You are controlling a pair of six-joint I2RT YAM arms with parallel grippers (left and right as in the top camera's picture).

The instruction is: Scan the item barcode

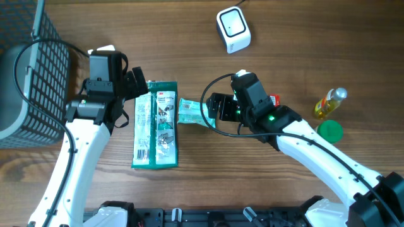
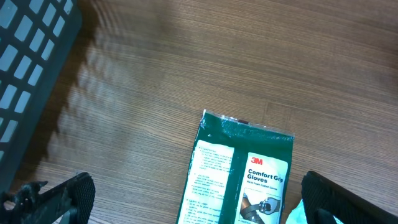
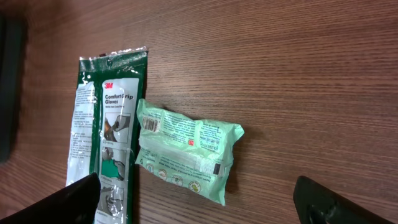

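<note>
1. Wooden table across the whole shot, brown grain. A dark wire basket sits at its left edge.
2. I'm starting with the right gripper. Its jaws are spread wide with nothing between them, and it hangs just beside the right end of the light green packet.
3. Over to the left gripper. It is just as wide and just as empty, poised over the top end of the gloves pack.
4. I take the packet to be the item, though the gloves pack could be it too. The packet lies flat mid-table, its left end touching the gloves pack's right edge. In the right wrist view its barcode faces up near that left end.
5. The white scanner sits towards the far edge of the table, well apart from both packages.
6. Progress, as I judge it: right at the start. Nothing is gripped or lifted, and nothing has been shown to the scanner. I have everything left to do: close on the item, carry it over, and turn the barcode towards the scanner's face.
7. Head count:
   - Two grippers.
   - Two packages.
   - One scanner.
   - One basket.
   - One yellow bottle at the right.
   - One green lid just beside the bottle.
   - One red object, mostly hidden behind the right arm. I can't tell what it is.
</note>
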